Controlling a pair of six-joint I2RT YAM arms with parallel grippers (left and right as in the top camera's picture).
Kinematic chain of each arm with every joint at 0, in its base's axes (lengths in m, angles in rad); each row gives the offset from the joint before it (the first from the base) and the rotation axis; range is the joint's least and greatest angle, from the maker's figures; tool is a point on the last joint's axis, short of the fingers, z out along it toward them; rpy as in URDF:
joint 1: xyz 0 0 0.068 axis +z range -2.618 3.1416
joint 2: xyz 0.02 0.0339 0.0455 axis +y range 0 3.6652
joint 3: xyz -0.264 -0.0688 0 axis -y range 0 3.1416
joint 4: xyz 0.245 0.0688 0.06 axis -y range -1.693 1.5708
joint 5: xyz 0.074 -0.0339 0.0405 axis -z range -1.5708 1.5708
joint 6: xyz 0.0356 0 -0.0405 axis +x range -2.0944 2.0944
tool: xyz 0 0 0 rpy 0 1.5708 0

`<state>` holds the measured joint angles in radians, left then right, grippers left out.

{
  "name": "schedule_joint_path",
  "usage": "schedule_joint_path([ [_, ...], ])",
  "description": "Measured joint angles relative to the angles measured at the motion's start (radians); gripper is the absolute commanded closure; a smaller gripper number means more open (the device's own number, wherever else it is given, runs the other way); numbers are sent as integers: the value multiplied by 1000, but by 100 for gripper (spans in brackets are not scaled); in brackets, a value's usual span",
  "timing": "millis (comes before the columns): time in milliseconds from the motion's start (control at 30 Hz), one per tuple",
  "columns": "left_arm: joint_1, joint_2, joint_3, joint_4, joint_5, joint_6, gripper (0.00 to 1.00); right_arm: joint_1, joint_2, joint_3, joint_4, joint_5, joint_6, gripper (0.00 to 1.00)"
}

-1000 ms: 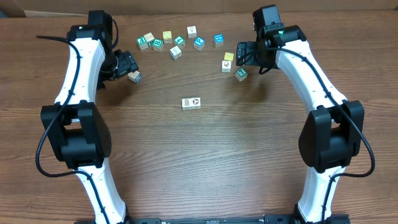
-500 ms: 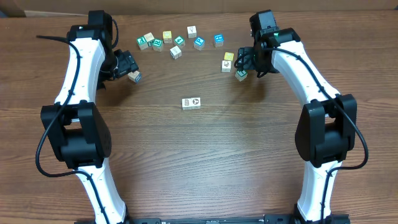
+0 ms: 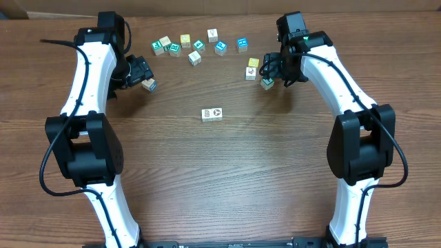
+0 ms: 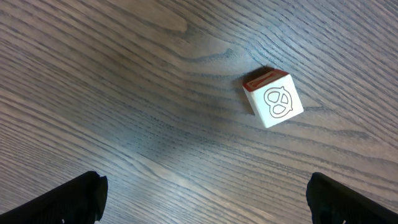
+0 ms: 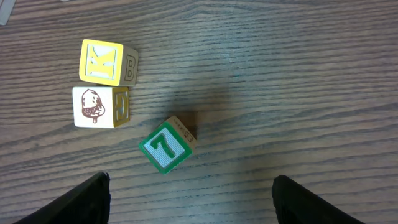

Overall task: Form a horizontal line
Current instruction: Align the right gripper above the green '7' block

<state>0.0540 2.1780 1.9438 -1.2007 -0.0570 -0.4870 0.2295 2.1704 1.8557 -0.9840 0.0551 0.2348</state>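
A short row of two white-faced picture cubes [image 3: 212,114] lies at the table's middle. My left gripper [image 3: 140,71] is open and empty over a white cube with a pretzel-like print and a red side [image 4: 272,99], which also shows in the overhead view [image 3: 149,85]; in the left wrist view the gripper [image 4: 205,202] is clear of it. My right gripper [image 3: 273,65] is open and empty above a tilted green cube with a 7 [image 5: 166,147], also seen in the overhead view [image 3: 267,83]; in the right wrist view the gripper [image 5: 189,199] is not touching it.
A yellow K cube [image 5: 106,62] and a white cube with a brown print [image 5: 98,107] lie stacked side by side left of the green cube. Several loose cubes, teal ones [image 3: 220,47] among them, are scattered along the back of the table.
My right arm has moved slightly down, closer over the green cube. The left arm and all cubes have stayed where they were.
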Motion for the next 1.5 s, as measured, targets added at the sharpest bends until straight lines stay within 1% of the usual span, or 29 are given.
schedule_joint_path([
  [400, 0, 0, 0, 0, 0, 0, 0, 0, 0, 0, -4, 0, 0, 18],
  [433, 0, 0, 0, 0, 0, 0, 0, 0, 0, 0, -5, 0, 0, 15],
  [467, 0, 0, 0, 0, 0, 0, 0, 0, 0, 0, -4, 0, 0, 14],
  [800, 0, 0, 0, 0, 0, 0, 0, 0, 0, 0, -5, -3, 0, 14],
  [1000, 0, 0, 0, 0, 0, 0, 0, 0, 0, 0, 36, -3, -12, 13],
  [1067, 0, 0, 0, 0, 0, 0, 0, 0, 0, 0, 42, -3, -15, 9],
  [1200, 0, 0, 0, 0, 0, 0, 0, 0, 0, 0, 42, -3, -24, 5],
  [1267, 0, 0, 0, 0, 0, 0, 0, 0, 0, 0, 42, -3, -24, 0],
  [1500, 0, 0, 0, 0, 0, 0, 0, -1, 0, 0, 44, -3, -29, 0],
])
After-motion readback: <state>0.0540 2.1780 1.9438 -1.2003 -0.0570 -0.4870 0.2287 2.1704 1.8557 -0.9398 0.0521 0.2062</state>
